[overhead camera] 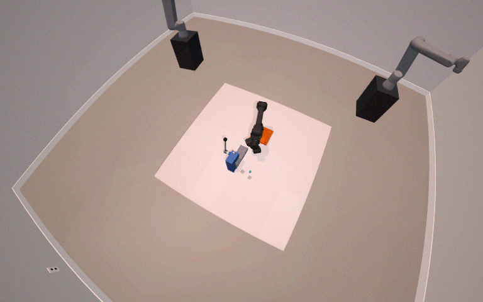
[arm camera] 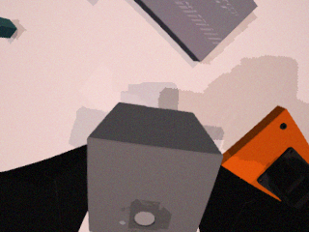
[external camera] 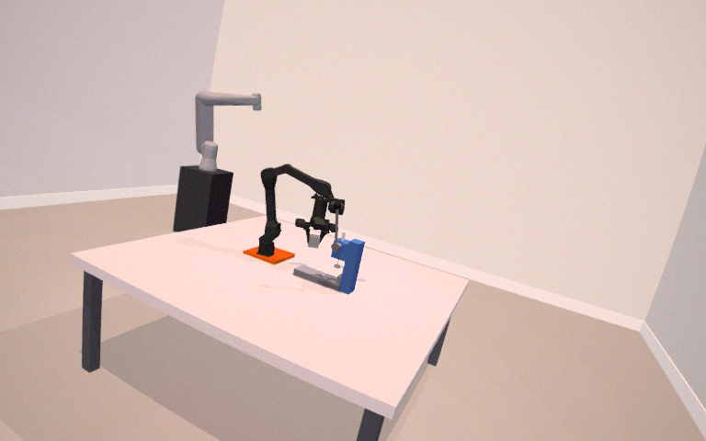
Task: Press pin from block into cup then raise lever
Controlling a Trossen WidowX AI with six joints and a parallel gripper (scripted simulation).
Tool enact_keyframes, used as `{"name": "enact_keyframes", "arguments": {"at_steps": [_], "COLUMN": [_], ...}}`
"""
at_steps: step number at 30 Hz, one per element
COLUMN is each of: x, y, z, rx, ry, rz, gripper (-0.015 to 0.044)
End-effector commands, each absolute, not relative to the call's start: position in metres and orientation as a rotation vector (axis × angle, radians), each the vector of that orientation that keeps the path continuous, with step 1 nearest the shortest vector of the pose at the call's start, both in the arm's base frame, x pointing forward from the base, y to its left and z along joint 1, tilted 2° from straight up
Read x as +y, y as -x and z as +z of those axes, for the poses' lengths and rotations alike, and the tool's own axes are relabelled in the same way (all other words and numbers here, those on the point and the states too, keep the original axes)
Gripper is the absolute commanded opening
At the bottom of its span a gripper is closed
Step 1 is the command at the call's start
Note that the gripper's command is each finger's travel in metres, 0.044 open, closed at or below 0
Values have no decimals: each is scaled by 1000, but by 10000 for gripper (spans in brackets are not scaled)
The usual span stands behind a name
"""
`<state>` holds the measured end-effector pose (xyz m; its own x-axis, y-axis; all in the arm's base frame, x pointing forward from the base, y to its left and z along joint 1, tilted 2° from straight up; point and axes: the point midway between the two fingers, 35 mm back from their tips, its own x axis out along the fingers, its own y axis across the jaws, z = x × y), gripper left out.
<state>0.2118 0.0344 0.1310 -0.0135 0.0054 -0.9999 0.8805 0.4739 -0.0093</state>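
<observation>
My gripper (external camera: 314,242) (arm camera: 150,151) is shut on the grey block (external camera: 313,239) (arm camera: 150,169) and holds it above the table, short of the press. The round light pin end (arm camera: 144,218) shows on the block's face in the wrist view. The blue press (overhead camera: 231,162) (external camera: 352,267) (arm camera: 212,24) stands with its grey bed (overhead camera: 243,151) (external camera: 306,273) reaching toward the arm's base side. The punch (external camera: 337,265) hangs over the bed, with no block under it. The lever (overhead camera: 224,145) (external camera: 336,223) stands up, its black knob (overhead camera: 224,139) on top. I cannot make out the cup.
The orange base plate (overhead camera: 266,136) (external camera: 283,255) (arm camera: 256,155) lies under the arm's base. A small teal piece (overhead camera: 249,171) (arm camera: 7,28) and two small grey squares (overhead camera: 242,171) (overhead camera: 249,177) lie beside the press. Two grey arms on black pedestals (overhead camera: 187,51) (overhead camera: 375,99) stand beyond the table.
</observation>
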Motion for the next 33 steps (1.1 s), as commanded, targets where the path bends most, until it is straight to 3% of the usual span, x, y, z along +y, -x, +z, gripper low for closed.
{"name": "enact_keyframes", "arguments": {"at_steps": [1,33], "x": [22,-86], "y": [-215,-203], "z": [136,168], "rx": [1414,1407], "ry": [-836,-839], "rz": [-837,-863], "gripper": [0,0]}}
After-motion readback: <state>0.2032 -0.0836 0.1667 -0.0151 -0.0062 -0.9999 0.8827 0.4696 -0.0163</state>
